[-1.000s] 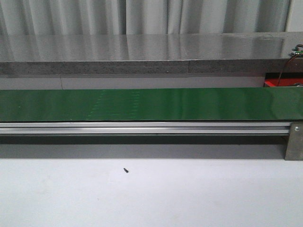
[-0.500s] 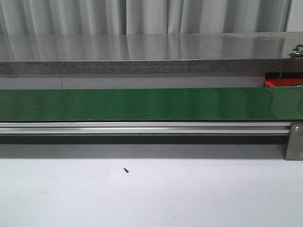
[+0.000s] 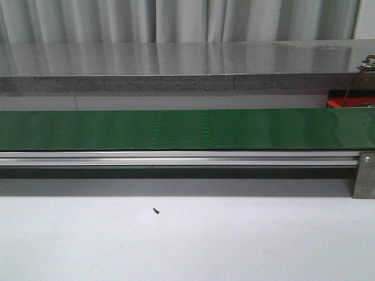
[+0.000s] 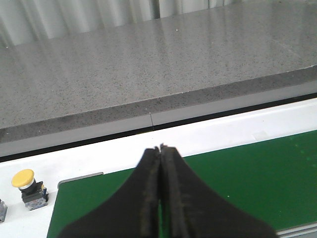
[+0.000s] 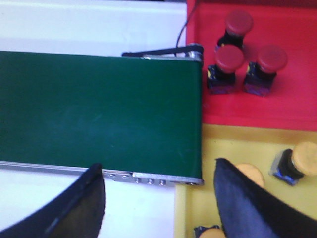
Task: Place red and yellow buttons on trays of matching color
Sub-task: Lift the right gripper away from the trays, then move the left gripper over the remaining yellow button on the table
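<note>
In the right wrist view a red tray (image 5: 292,99) holds three red buttons (image 5: 229,59) and a yellow tray (image 5: 247,148) holds several yellow buttons (image 5: 302,161). My right gripper (image 5: 158,171) is open and empty over the end of the green belt (image 5: 99,109), beside the yellow tray. In the left wrist view my left gripper (image 4: 161,148) is shut and empty above the belt's other end (image 4: 257,173). A yellow button (image 4: 27,187) stands on the white surface off that end. Neither gripper shows in the front view.
In the front view the green conveyor belt (image 3: 187,130) runs the full width, with an aluminium rail (image 3: 176,158) in front and a grey stone ledge (image 3: 176,64) behind. A small dark speck (image 3: 156,211) lies on the white table. A corner of the red tray (image 3: 345,103) shows at right.
A faint patch on the belt has shifted to the right, so the belt is running rightward. Nothing else has moved in the front view.
</note>
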You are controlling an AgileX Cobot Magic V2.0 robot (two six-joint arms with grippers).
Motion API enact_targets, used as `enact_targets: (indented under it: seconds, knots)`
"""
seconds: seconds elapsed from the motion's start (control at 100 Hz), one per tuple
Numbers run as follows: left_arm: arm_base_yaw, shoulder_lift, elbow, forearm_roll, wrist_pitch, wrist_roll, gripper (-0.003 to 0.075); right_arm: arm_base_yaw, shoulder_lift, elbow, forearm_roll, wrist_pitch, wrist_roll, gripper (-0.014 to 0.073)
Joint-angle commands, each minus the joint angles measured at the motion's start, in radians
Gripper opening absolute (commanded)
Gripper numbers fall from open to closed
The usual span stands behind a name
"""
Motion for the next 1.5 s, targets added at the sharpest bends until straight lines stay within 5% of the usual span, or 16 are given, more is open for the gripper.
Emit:
enact_targets:
  seconds: [0.0,0.42,1.05,1.19,1.38,1.49]
  knots:
    - [-0.008,-0.005,-0.027,-0.017,-0.058,-0.003,-0.0020,0.028,-0.038,-0.034,0.012,-0.053,-0.002,0.0413]
    - [-0.008,-0.005,-0.027,-0.017,-0.058,-0.003,-0.0020,0.037,-0.043,-0.034,0.012,-0.038,-0.003,-0.0074]
    - [-0.008,0.008,-0.027,-0.018,-0.062,-0.003,-0.0008,0.036,-0.039,-0.034,0.012,-0.030,-0.003,-0.0068]
    - [-0.008,0.008,-0.027,-0.014,-0.062,-0.003,0.0128,0.036,-0.039,-0.034,0.012,-0.030,-0.003,-0.0068]
    - [-0.008,0.008,-0.027,0.006,-0.062,-0.003,0.0528,0.036,-0.039,-0.034,0.012,-0.030,-0.003,-0.0068]
    - [-0.008,0.008,-0.027,0.006,-0.076,-0.003,0.0670,0.036,-0.039,-0.034,0.012,-0.030,-0.003,-0.0068]
